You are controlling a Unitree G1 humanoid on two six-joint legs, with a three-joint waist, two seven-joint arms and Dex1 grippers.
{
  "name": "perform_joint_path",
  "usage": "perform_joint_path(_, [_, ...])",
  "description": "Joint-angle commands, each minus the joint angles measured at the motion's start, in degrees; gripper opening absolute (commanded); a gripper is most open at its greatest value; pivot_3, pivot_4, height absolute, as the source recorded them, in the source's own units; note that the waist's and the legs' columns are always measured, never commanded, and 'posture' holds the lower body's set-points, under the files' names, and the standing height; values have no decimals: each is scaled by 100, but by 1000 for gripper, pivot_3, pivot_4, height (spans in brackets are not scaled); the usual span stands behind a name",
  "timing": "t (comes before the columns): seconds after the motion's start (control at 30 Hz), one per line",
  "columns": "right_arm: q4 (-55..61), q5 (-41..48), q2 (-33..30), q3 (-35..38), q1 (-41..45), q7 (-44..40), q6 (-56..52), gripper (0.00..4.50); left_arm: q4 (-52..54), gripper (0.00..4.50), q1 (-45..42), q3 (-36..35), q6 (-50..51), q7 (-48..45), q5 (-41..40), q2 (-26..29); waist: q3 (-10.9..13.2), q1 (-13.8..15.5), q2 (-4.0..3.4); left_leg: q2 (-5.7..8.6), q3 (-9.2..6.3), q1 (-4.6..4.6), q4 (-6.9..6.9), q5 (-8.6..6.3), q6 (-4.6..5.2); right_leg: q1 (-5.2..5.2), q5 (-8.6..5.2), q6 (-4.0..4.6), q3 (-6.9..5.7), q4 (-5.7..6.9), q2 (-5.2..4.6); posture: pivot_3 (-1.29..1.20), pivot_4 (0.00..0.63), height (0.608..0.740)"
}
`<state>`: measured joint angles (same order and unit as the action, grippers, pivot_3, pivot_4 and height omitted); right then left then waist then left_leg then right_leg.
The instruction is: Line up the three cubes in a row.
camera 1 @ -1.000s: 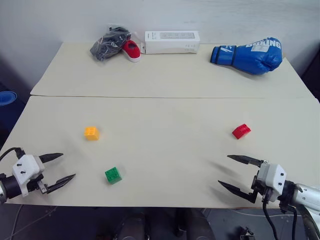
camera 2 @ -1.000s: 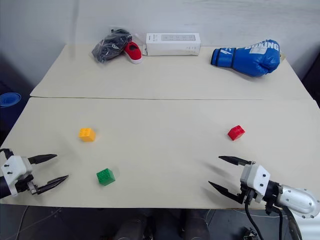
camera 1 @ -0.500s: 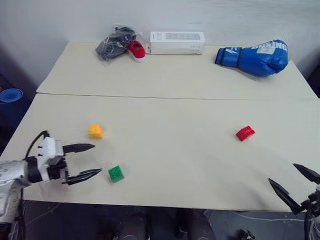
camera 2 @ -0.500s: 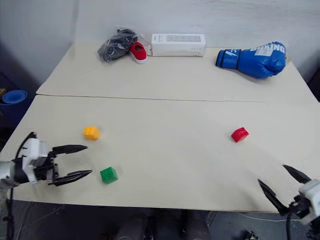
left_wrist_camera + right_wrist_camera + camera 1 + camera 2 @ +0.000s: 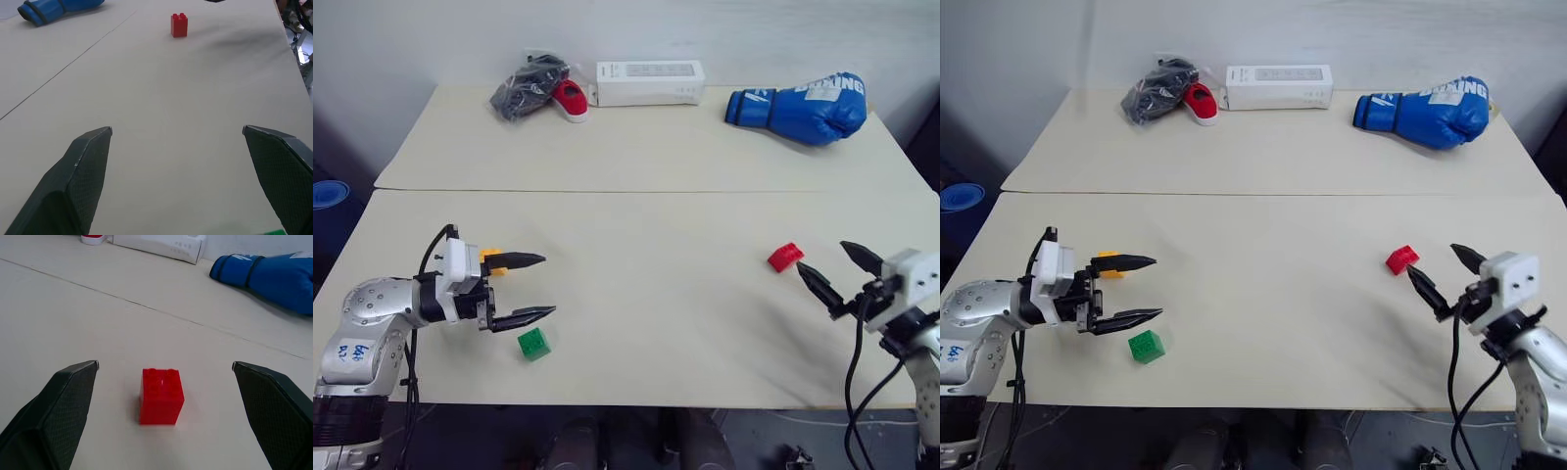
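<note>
Bare table [image 5: 646, 294] between green cube [image 5: 534, 344] and red cube [image 5: 785, 257]. Boxing glove [image 5: 798, 105], white box [image 5: 650, 82], shoe [image 5: 571, 99] far back.

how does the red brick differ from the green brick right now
The small red studded plastic brick lies on the table's right side, just ahead of the open right gripper. The small green studded plastic brick lies near the table's front left, just below the open left gripper. Both rest untouched on the table.

The orange-yellow cube [image 5: 490, 257] sits half hidden — behind the left end effector [image 5: 534, 286].
</note>
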<state>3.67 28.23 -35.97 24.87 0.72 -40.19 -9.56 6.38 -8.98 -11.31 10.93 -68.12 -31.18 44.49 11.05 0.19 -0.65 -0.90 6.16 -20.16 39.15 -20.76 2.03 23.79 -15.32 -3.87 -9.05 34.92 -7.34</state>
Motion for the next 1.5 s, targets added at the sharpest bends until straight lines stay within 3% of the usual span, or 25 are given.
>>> perform_joint_path(0.03, [-917, -279, -225, -400, 819, -22, -345, 4500, 305, 4494, -62, 102, 57, 17, -66, -57, 1, -15, -2, 10, 5, -3, 4, 5, 9, 0, 4, -7, 3, 0, -6, 0, 150, 740])
perform_joint_path(0.2, [-1788, -591, -294, -682, 1386, -195, -221, 4500, 435, 4494, -4, 62, 128, 95, -51, -55, 1, -15, -1, 23, 4, -8, 5, 14, 28, -6, 12, -22, 1, -12, -17, 0, 150, 740])
perform_joint_path(0.5, [-2194, -527, -436, -733, 1713, -1203, 129, 1507, 526, 4500, 73, 13, 201, 149, -33, 11, 1, -37, -1, 21, 4, -5, 5, 17, 23, -6, 13, -22, 3, -6, -15, 0, 150, 740])
perform_joint_path(0.57, [-2127, -388, -481, -742, 1745, -1608, 212, 1485, 511, 4500, 56, 11, 210, 147, -23, 19, 1, -35, -1, 20, 4, -5, 5, 17, 23, -6, 13, -22, 2, -7, -14, 0, 150, 740])
perform_joint_path(0.7, [-1776, -628, -844, -1877, 2209, -3911, 1296, 1485, 472, 4500, 38, 32, 215, 117, 5, 47, 2, -61, -3, 20, 5, -4, 5, 17, 23, -6, 13, -23, 3, -8, -13, 0, 150, 740])
perform_joint_path(0.87, [-2128, -731, -614, -2681, 2800, -5011, 1711, 1485, 492, 4500, 42, 59, 259, 79, 0, 66, 3, -102, -1, 13, -2, 0, 4, 18, 16, -9, 13, -22, -4, -7, -9, 0, 150, 740])
perform_joint_path(1.1, [-3470, -900, -190, -3510, 3341, -5231, 2722, 1485, 788, 4500, 253, -69, 430, 63, -110, 202, 4, -32, 1, 21, -4, -5, 12, 19, 18, -11, 13, -22, -7, -9, -16, 0, 150, 740])
perform_joint_path(1.37, [-4307, -865, 1, -3699, 3745, -5231, 3168, 1485, 962, 4500, 449, -327, 584, 113, -182, 315, 4, -77, 2, 17, -10, 0, 17, 22, 14, -17, 13, -22, -9, -1, -15, 0, 150, 740])
perform_joint_path(1.4, [-4227, -801, -42, -3704, 3760, -5231, 2978, 2202, 948, 4500, 474, -376, 587, 106, -175, 332, 4, -79, 2, 16, -11, 0, 17, 22, 13, -16, 12, -21, -9, 0, -14, 0, 150, 740])
perform_joint_path(1.5, [-4096, -667, -123, -3717, 3768, -5231, 3181, 3132, 911, 4500, 527, -468, 582, 95, -160, 376, 5, -79, 2, 16, -11, -2, 17, 22, 13, -15, 12, -21, -9, -2, -15, 0, 150, 740])
